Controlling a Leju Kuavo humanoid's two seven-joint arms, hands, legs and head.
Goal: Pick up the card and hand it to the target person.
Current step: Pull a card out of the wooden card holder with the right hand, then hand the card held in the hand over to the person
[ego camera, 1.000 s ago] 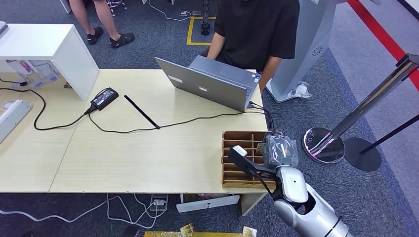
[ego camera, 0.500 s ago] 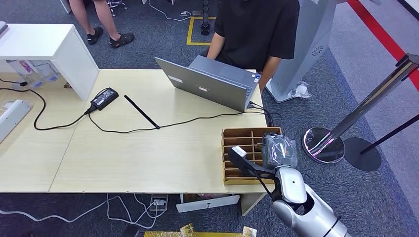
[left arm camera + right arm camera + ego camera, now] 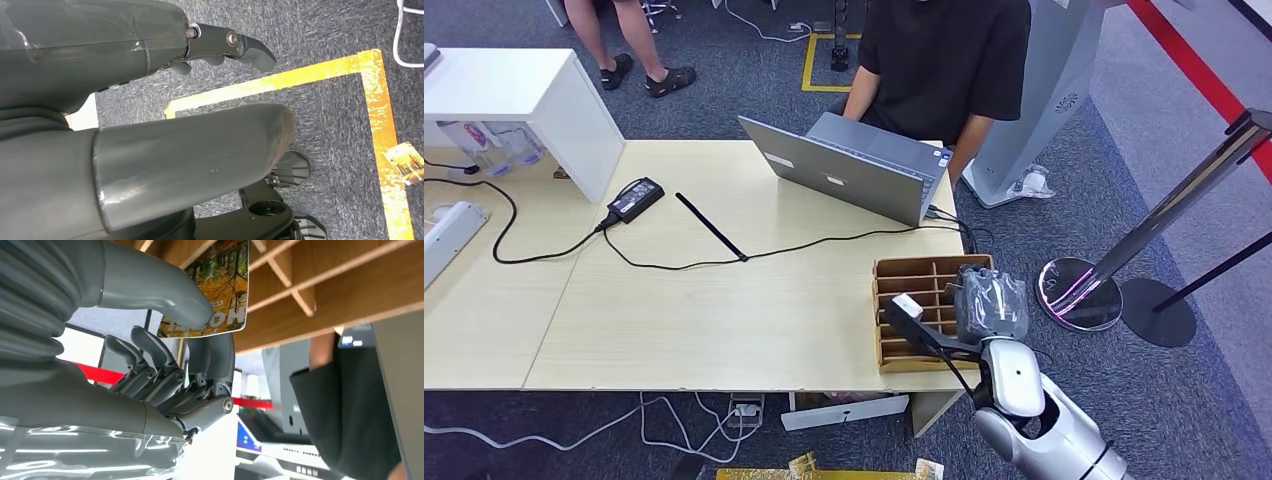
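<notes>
The card [image 3: 215,295], printed with an autumn forest picture, is pinched between the thumb and fingers of my right hand [image 3: 200,340] right against the dividers of the wooden slotted box [image 3: 320,285]. From the head view my right hand [image 3: 991,305] hovers over the right side of the box [image 3: 914,275] at the table's front right corner. A person in a black shirt [image 3: 944,60] sits behind the grey laptop [image 3: 854,175] on the far side. My left hand [image 3: 200,100] hangs over the carpet with its fingers apart and nothing in it.
A black power adapter [image 3: 634,198] and its cable [image 3: 724,262] cross the tabletop. A white cabinet [image 3: 524,100] stands at the far left. A chrome barrier post [image 3: 1079,292] stands right of the table. Another card [image 3: 406,156] lies on the floor by yellow tape [image 3: 380,115].
My right hand has edged slightly forward over the box, still pinching the card. The box has shifted and turned slightly; the rest of the scene is as before.
</notes>
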